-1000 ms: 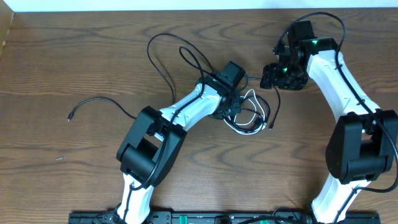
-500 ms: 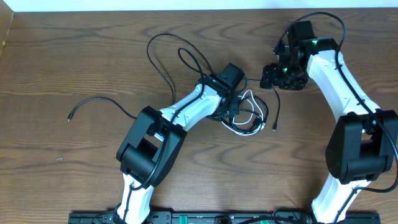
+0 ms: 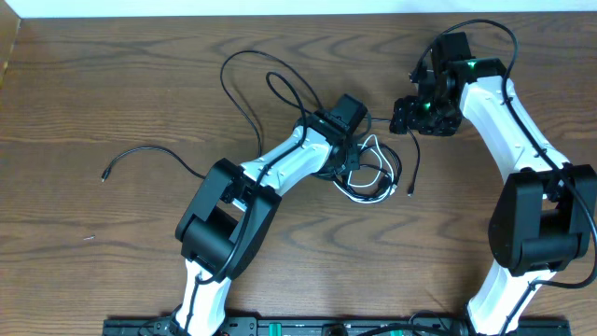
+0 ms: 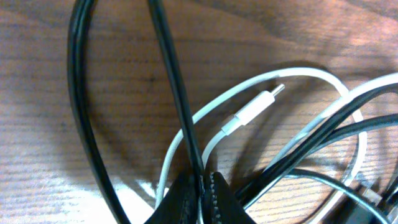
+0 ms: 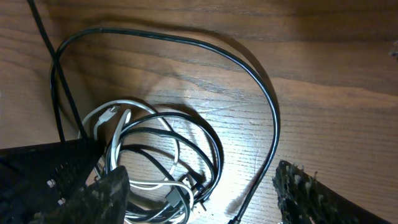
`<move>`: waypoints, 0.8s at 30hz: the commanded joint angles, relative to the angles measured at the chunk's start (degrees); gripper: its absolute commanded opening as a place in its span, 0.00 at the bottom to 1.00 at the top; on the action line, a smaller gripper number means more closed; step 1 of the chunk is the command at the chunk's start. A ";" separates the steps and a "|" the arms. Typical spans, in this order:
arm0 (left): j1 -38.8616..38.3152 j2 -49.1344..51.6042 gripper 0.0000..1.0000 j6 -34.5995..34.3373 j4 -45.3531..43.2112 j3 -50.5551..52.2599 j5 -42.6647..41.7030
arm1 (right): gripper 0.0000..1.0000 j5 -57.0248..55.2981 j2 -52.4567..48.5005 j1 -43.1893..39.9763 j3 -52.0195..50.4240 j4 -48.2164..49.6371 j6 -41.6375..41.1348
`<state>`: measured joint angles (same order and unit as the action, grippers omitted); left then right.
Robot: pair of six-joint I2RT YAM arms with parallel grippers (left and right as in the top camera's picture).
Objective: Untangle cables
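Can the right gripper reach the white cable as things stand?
Probably yes: the right gripper hangs open beside the white cable. But loops of the black cable cross it, and the left gripper sits close by.

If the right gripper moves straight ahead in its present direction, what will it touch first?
Probably the black cable, whose loops lie just ahead between the open fingers of the right gripper, beside the white cable. Depth is unclear.

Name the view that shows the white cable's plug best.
Left wrist: the white cable and its plug lie close up, metal tip clear. Right wrist shows white loops, the plug small; overhead shows only tiny white loops.
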<state>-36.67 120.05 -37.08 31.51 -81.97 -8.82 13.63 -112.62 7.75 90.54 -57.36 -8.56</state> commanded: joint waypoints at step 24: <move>7.50 -20.94 0.07 5.60 -9.99 -1.20 -8.98 | 0.68 30.10 1.81 0.35 3.93 1.84 12.09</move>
<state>-30.76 99.13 -30.26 23.07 -82.35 -15.40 39.40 -112.44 7.75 93.19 -55.48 2.13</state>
